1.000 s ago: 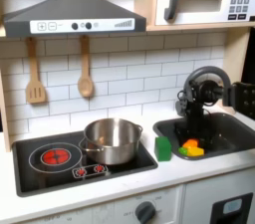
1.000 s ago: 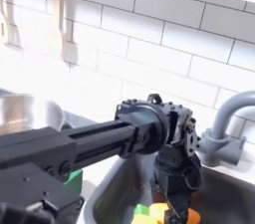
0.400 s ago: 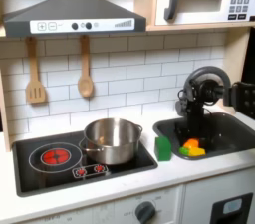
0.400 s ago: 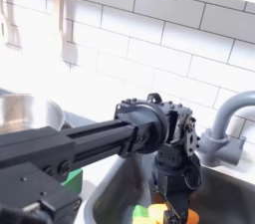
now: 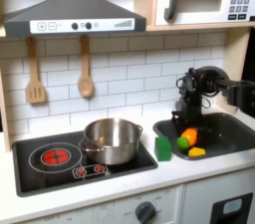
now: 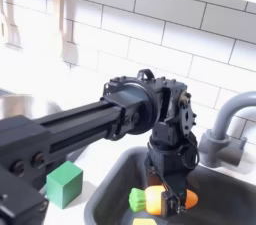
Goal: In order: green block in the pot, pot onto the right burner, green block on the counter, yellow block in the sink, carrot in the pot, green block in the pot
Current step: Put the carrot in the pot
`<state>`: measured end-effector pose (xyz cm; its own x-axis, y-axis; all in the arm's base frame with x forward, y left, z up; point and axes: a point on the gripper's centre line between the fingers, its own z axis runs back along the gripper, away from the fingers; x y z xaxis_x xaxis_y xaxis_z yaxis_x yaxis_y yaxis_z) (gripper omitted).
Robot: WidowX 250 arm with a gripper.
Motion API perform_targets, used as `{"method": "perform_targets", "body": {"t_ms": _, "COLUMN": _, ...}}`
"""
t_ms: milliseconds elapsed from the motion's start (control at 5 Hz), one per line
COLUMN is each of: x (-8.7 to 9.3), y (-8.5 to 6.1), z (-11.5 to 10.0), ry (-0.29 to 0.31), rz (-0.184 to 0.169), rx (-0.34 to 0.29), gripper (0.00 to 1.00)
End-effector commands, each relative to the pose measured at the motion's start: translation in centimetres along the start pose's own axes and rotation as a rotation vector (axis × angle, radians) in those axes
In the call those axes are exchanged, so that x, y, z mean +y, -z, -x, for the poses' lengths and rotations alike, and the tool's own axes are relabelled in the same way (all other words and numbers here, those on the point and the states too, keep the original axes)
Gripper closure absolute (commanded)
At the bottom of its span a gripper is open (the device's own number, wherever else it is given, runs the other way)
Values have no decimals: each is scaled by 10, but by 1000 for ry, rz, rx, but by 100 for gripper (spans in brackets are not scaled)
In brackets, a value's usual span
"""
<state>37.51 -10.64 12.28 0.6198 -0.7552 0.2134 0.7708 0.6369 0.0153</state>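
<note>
Jaws closed on the carrot [image 6: 165,200]: the gripper [image 6: 166,181] has it pinched near its middle and holds it lifted above the sink [image 6: 108,194], lying crosswise with the green end toward the second exterior view's left. In the first exterior view the carrot [image 5: 187,136] hangs under the gripper [image 5: 187,126] over the sink [image 5: 227,134], just inside the basin's edge nearest the stove.

Below it the yellow block [image 5: 196,151] lies on the sink floor, near the basin's front edge.

On the counter [image 5: 177,171], the green block [image 5: 162,147] stands on the narrow strip between the black stovetop [image 5: 40,173] and the sink; in the second exterior view the green block [image 6: 64,183] sits close beside the basin's rim.

Over on the stovetop, the pot [image 5: 111,140] rests on the burner nearest the sink, toward the first exterior view's right. I can't make out anything inside it from where I stand.

A curved faucet [image 6: 226,129] rises at the back of the sink, behind the arm [image 6: 70,139].
</note>
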Motion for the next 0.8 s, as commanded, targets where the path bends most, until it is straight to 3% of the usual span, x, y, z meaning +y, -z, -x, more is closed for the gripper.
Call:
{"method": "perform_targets", "body": {"t_ms": 0, "x": 8, "y": -30, "z": 5, "ry": -47, "rz": -29, "rx": -43, "gripper": 100}}
{"method": "perform_targets", "body": {"t_ms": 600, "x": 6, "y": -77, "z": 15, "ry": -159, "rz": -74, "rx": -78, "gripper": 100}}
